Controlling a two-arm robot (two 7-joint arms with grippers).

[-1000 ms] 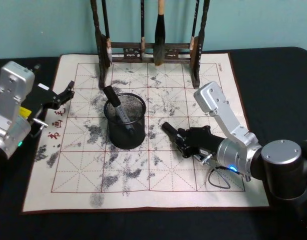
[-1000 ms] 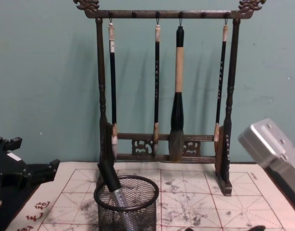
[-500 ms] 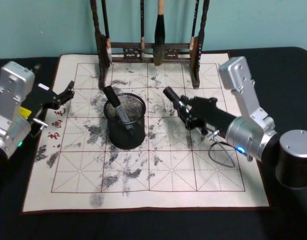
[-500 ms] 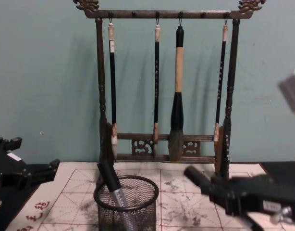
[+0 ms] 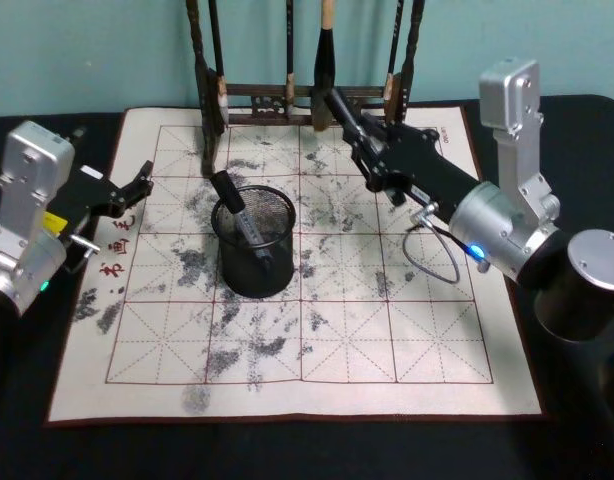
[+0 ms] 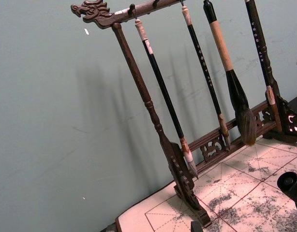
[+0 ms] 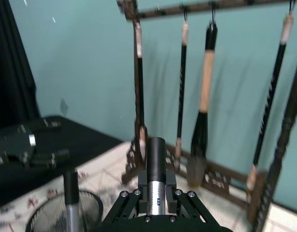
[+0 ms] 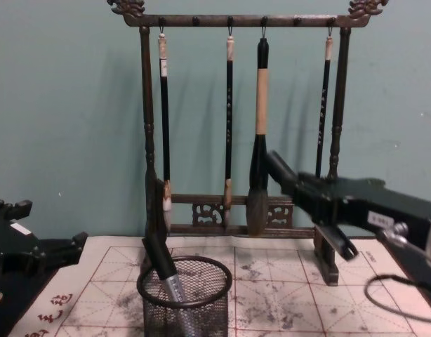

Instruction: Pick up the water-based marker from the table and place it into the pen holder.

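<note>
The pen holder (image 5: 230, 268), a black wire-mesh cup (image 8: 185, 298), stands on the left-middle of the ink-stained mat with one dark marker (image 5: 238, 216) leaning inside it. My right gripper (image 5: 379, 152) is raised above the mat, right of and behind the cup, and is shut on a second water-based marker (image 5: 344, 112) whose black end points up toward the brush rack. In the right wrist view this marker (image 7: 156, 162) stands between the fingers of the gripper (image 7: 157, 192), with the cup (image 7: 54, 213) lower down. My left gripper (image 5: 135, 190) rests open at the mat's left edge.
The tall wooden brush rack (image 8: 149, 179) with several hanging brushes (image 8: 258, 158) stands at the back of the mat, close behind the held marker. The calligraphy mat (image 5: 317, 330) lies on a black table. A loose cable (image 5: 432, 262) hangs under my right wrist.
My right gripper has lifted the marker off the mat to the right of the cup and carried it up and back toward the brush rack. The left arm has stayed put.
</note>
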